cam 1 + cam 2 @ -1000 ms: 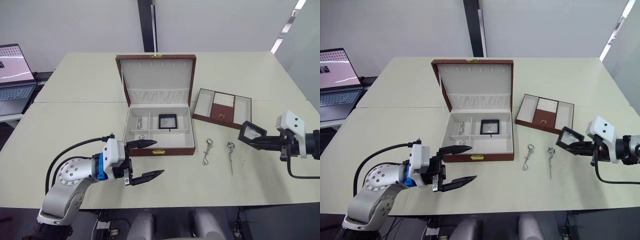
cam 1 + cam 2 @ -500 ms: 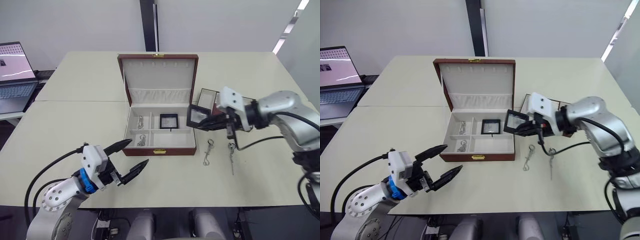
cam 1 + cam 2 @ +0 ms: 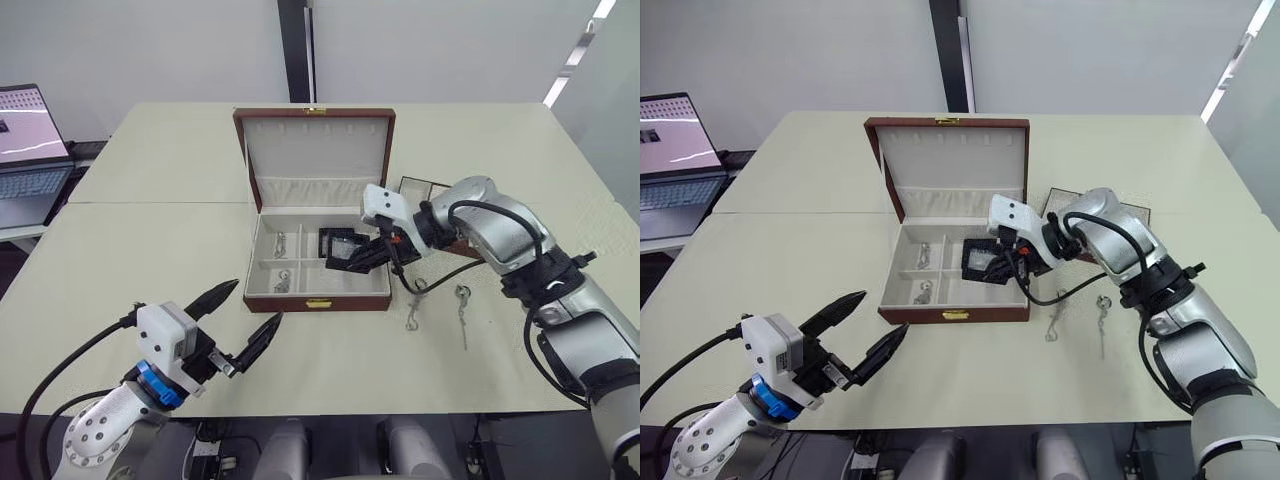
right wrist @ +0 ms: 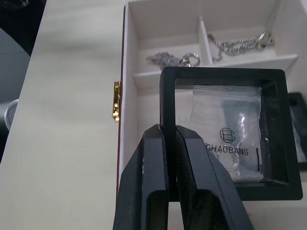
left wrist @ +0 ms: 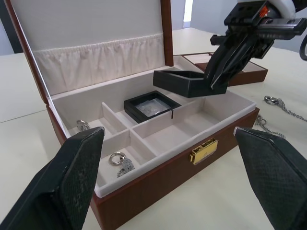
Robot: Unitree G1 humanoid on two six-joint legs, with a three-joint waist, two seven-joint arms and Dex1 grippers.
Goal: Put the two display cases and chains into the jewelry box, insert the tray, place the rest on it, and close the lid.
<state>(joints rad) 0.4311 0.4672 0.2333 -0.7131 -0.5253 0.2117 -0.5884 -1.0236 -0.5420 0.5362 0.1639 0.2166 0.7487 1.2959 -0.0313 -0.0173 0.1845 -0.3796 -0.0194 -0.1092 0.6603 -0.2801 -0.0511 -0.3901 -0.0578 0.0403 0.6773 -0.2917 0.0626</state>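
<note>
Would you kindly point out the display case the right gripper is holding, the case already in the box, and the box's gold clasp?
held display case [image 5: 191, 82], left wrist view, black frame edge
display case in the box [image 5: 151, 105], left wrist view, clear window
gold clasp [image 5: 203, 150], left wrist view, its face

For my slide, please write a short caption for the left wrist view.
Right gripper holds a display case above the open jewelry box, where another case lies.

Head stereo pair looks down over table; both wrist cams sit close, sharing the jewelry box [image 3: 318, 270].
</note>
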